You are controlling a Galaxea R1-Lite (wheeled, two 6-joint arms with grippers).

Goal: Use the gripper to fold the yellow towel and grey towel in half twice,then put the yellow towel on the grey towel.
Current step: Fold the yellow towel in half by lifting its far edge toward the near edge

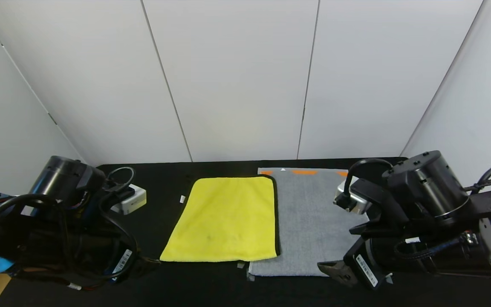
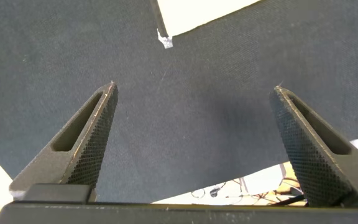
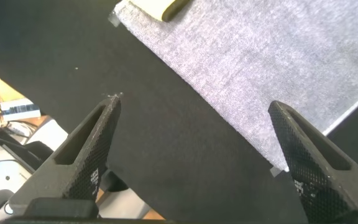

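Flat, folded over: yellow towel [image 1: 224,219], black-trimmed, overlapping grey towel [image 1: 309,221] at its 3 o'clock; left gripper [image 2: 194,124] and right gripper [image 3: 194,134] agape, empty.

We see a plush bright yellow microfibre towel [image 1: 228,219], a rough looped grey terry towel [image 1: 309,221], matt black tablecloth [image 1: 164,192] (finely woven).

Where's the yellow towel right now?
In the head view the yellow towel lies flat near the middle of the black table, its right edge overlapping the grey towel beside it, between the two arms.
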